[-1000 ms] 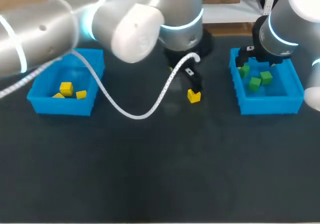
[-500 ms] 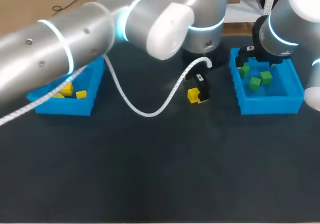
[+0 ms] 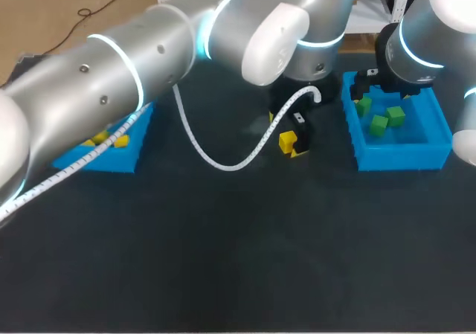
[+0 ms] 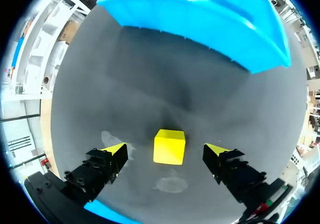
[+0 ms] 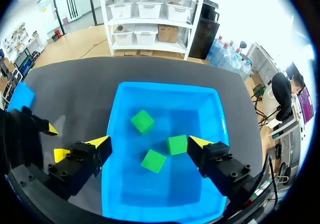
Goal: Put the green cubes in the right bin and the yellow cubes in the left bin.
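Two fingers of your left gripper (image 4: 165, 150) stand spread beside the small yellow cube (image 4: 169, 146) on the dark table (image 4: 125, 84), touching neither face, so an off-centre close may skid it toward the blue plastic right bin (image 4: 200, 19).

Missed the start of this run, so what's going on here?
The robot is sorting cubes by colour. Its left gripper, open, straddles a lone yellow cube on the dark table without touching it, close to the right blue plastic bin. The right gripper hangs open over that bin, which holds three green cubes. The left blue plastic bin, partly hidden by the left arm, already holds yellow cubes.
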Available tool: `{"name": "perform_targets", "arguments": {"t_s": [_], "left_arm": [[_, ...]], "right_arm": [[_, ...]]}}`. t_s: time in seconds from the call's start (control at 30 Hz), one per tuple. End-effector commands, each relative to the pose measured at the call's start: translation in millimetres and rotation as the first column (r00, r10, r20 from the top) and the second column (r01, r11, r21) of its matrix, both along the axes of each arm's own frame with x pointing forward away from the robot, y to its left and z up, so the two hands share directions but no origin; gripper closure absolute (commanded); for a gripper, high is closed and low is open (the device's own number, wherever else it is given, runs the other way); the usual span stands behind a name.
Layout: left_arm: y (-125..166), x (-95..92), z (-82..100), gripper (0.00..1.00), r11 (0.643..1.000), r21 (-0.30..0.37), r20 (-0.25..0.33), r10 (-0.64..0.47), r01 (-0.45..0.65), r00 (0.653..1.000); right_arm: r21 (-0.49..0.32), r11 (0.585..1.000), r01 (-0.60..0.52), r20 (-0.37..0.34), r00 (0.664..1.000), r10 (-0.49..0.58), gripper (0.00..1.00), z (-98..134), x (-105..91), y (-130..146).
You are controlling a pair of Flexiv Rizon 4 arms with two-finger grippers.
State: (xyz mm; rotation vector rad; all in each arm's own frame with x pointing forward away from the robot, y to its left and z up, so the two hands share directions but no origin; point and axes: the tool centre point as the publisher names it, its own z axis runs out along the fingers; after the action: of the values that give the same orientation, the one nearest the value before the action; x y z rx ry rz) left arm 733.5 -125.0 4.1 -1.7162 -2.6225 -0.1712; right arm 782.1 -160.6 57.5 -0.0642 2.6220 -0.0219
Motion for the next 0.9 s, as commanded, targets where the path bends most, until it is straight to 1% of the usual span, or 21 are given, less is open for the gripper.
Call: {"name": "perform_targets", "arguments": {"t_s": [0.03, 0.07, 0.1, 0.13, 0.3, 0.47, 0.57, 0.7, 0.77, 0.87, 0.9], "left_arm": [[-1, 5.0, -3.8, 0.27, 1.000, 0.009, -0.014, 0.016, -0.016, 1.000], [-1, 5.4, -4.4, 0.82, 1.000, -0.001, -0.007, 0.029, -0.029, 1.000], [1, 6.0, -4.9, 1.00, 0.999, -0.010, -0.012, 0.040, -0.040, 0.999], [2, 5.8, -5.3, 1.00, 0.999, -0.013, -0.023, 0.042, -0.042, 0.999], [10, 7.4, -1.9, 1.00, 0.995, -0.045, -0.014, 0.091, -0.091, 0.996], [20, 9.4, 1.8, 1.00, 0.991, -0.060, -0.008, 0.122, -0.123, 0.992], [27, 10.5, 9.0, 1.00, 0.986, -0.080, 0.007, 0.146, -0.145, 0.989], [44, 18.0, 37.1, 1.00, 0.971, -0.145, 0.059, 0.201, -0.191, 0.978], [58, 24.0, 54.7, 1.00, 0.958, -0.178, 0.097, 0.242, -0.223, 0.965], [83, 31.4, 84.3, 1.00, 0.933, -0.235, 0.157, 0.313, -0.273, 0.937], [96, 35.3, 95.9, 1.00, 0.921, -0.254, 0.186, 0.347, -0.297, 0.919]], "right_arm": [[-0.002, 1.000, 0.003, 0.006, 1.000, -0.003, 0.00, -1, -1.5, 0], [-0.002, 1.000, 0.003, 0.006, 1.000, -0.003, 0.00, -1, -1.5, 0], [-0.002, 1.000, 0.003, 0.006, 1.000, -0.003, 0.00, -1, -1.5, 0], [-0.002, 1.000, 0.003, 0.006, 1.000, -0.003, 0.00, -1, -1.5, 0], [-0.002, 1.000, 0.003, 0.006, 1.000, -0.003, 0.00, -1, -1.5, 0], [-0.002, 1.000, 0.003, 0.006, 1.000, -0.003, 0.00, -1, -1.5, 0], [-0.002, 1.000, 0.003, 0.006, 1.000, -0.003, 0.00, -1, -1.5, 0], [-0.002, 1.000, 0.003, 0.006, 1.000, -0.003, 0.00, -1, -1.5, 0], [-0.002, 1.000, 0.003, 0.006, 1.000, -0.003, 0.00, -1, -1.5, 0], [-0.002, 1.000, 0.003, 0.006, 1.000, -0.003, 0.00, -1, -1.5, 0], [-0.002, 1.000, 0.003, 0.006, 1.000, -0.003, 0.00, -1, -1.5, 0]]}}
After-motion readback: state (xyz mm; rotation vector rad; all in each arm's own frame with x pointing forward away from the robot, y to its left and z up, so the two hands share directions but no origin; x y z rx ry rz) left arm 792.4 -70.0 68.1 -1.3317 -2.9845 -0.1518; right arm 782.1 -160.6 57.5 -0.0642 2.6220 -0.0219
